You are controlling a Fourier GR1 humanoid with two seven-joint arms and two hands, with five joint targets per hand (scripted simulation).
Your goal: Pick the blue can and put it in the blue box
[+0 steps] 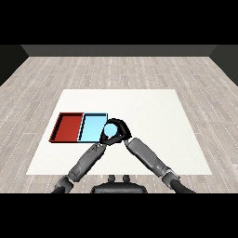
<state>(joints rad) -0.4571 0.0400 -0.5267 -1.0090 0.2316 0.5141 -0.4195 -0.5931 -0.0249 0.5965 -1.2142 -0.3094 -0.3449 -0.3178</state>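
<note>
Where the right forearm ends, the right hand (pixel 119 126) curls round the blue can (pixel 110 132), black fingers arching over its top and far side. Can's pale blue round end faces the viewer, ringed by the hand. Whether the can is lifted or rests on anything cannot be told from this view.

Position: can sits at the near right corner of the light blue tray (pixel 93 126), overlapping the tray's right edge as seen from above. Hand and can together hide that corner. Red tray (pixel 68 126) lies directly to the left, touching the blue one along their shared side; both lie toward the left edge of the white table (pixel 153 125), about midway between its far and near edges.

Writing: no label, brand or lettering can be read on the can or on either tray. Can surface reads as plain light blue, close in shade to the tray floor.

Left hand (pixel 106 141): only a small dark part shows at the end of the left forearm, just below and against the can, beside the blue tray's near rim. Its fingers are hidden by the can and the right hand, so cannot tell if they are spread or curled, nor whether they touch the can.

Both grey forearms meet in a peak at the can.
</note>
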